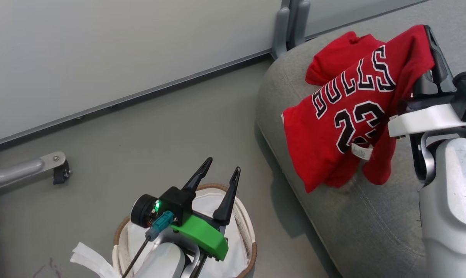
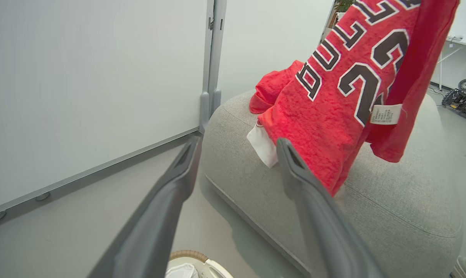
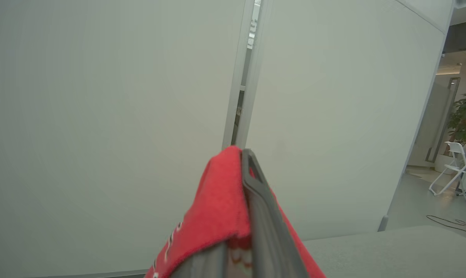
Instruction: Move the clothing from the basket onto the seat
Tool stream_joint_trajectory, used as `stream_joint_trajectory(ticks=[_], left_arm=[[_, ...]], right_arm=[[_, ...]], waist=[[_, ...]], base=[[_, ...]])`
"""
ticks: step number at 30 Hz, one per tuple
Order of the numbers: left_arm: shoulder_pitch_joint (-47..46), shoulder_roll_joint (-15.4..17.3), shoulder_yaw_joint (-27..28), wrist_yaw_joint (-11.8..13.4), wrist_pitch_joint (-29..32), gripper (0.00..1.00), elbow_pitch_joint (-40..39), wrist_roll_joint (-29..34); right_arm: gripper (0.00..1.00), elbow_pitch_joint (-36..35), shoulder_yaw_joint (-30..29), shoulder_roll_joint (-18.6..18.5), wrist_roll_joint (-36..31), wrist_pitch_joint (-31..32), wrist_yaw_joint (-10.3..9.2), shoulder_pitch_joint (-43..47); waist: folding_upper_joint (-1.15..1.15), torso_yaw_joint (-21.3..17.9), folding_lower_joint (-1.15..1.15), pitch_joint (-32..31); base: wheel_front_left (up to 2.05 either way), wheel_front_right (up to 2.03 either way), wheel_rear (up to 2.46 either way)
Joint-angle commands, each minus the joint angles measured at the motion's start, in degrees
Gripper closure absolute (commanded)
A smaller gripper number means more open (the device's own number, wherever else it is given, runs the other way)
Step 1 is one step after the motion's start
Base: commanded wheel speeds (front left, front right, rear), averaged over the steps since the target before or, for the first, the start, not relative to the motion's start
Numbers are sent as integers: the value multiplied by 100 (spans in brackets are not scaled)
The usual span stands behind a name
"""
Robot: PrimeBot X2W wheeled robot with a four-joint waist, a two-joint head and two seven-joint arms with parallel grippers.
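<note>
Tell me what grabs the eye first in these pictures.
A red jersey lettered BULLS 23 hangs from the right gripper over the grey seat, with a second red jersey crumpled on the seat behind it. At lower left, the left gripper hovers open above the white-lined basket.

One red jersey [image 1: 348,112], lettered BULLS and 23 in black with white edging, hung from my right pincer [image 1: 429,33], which was clamped on its top edge. Its lowest folds reached down to the grey seat [image 1: 372,220], touching it or nearly so. A second red jersey [image 1: 335,58] lay crumpled on the seat behind it. The basket [image 1: 250,231], with its brown woven rim and white liner, stood on the floor just beside the seat.
</note>
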Motion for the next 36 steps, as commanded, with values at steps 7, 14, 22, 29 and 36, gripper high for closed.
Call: stream_joint_trajectory(ticks=[7,14,22,29,36], left_arm=[[-215,9,-123,-14,-5,0,-88,0],[-419,55,-209,-15,-5,0,-136,67],[-760,110,-173,-15,-6,0,-221,214],[-1026,148,-100,-15,-5,0,-318,389],[-1268,265,11,-15,-5,0,-407,577]], right_arm=[[100,-76,-241,-13,-226,-28,-8,-144],[100,271,-308,-294,-442,-28,-8,-832],[100,677,-716,-895,-579,-28,-8,-2219],[100,1038,-1488,-1381,-672,-22,-8,-3009],[100,1696,-2233,-1520,-731,-22,-8,-2994]], waist=[[0,-353,0,419],[0,-124,0,845],[0,295,0,1569],[0,584,0,2211],[0,697,0,2752]], base=[[0,0,0],[0,0,0],[0,0,0],[0,0,0],[0,0,0]])
